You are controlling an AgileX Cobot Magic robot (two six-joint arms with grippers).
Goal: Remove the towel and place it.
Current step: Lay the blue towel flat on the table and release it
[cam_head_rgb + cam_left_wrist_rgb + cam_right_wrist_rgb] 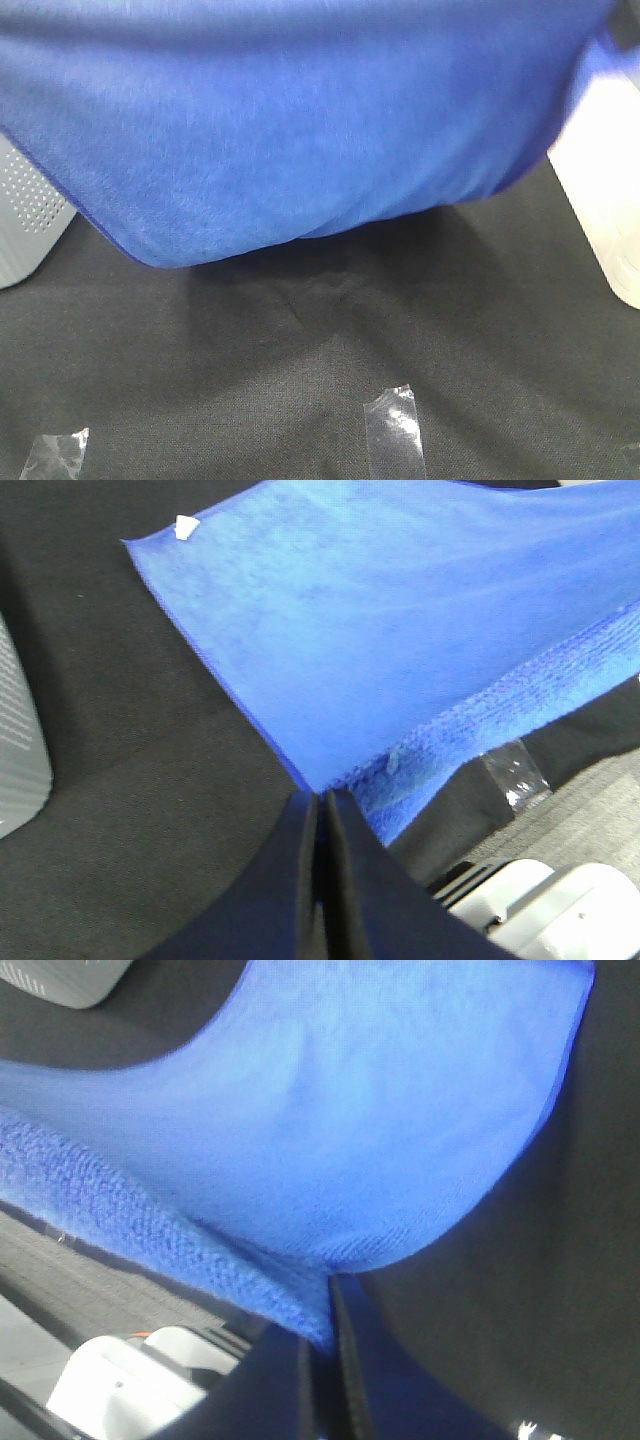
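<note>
The royal-blue towel [290, 120] hangs stretched in the air close to the high camera and fills the upper half of that view, sagging in the middle above the black tabletop. My left gripper [322, 805] is shut on one towel corner [400, 660]; the small white tag [186, 525] shows at the far corner. My right gripper [330, 1290] is shut on another part of the towel's edge [330, 1130]. Neither gripper shows in the high view; both are outside its frame.
The grey perforated basket [25, 215] stands at the left edge, also seen in the left wrist view [15, 740] and right wrist view [70, 978]. A white object [605, 190] stands at the right. Clear tape strips [395, 430] mark the black cloth [330, 330] near the front.
</note>
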